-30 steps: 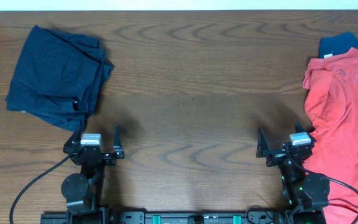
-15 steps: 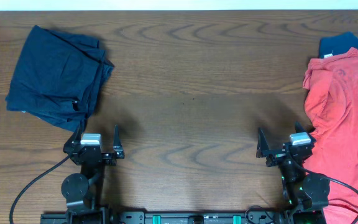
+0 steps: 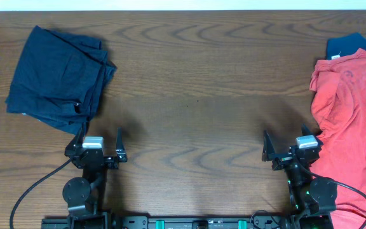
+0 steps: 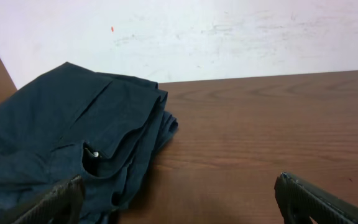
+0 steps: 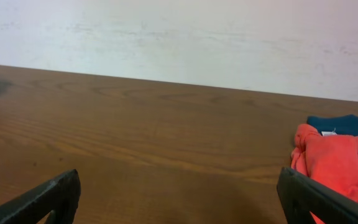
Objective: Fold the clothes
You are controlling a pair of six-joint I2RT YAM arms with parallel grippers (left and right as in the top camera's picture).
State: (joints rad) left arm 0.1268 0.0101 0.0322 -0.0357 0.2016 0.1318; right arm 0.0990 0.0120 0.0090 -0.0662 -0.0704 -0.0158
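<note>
Folded dark navy shorts (image 3: pixel 59 76) lie at the table's far left; the left wrist view shows their button and layered edges (image 4: pixel 73 143). A coral-red shirt (image 3: pixel 348 127) is spread along the right edge, with a brighter blue garment (image 3: pixel 351 43) peeking out behind it. In the right wrist view the red shirt (image 5: pixel 337 165) and the blue garment (image 5: pixel 344 123) sit at the right. My left gripper (image 3: pixel 100 138) stands open near the front edge, just below the shorts, holding nothing. My right gripper (image 3: pixel 286 141) is open too, beside the red shirt's left hem.
Bare brown wood table (image 3: pixel 196 95) stretches between the two piles. A pale wall (image 5: pixel 179 37) rises behind the table's far edge. Black cables (image 3: pixel 33 187) trail from the arm bases at the front.
</note>
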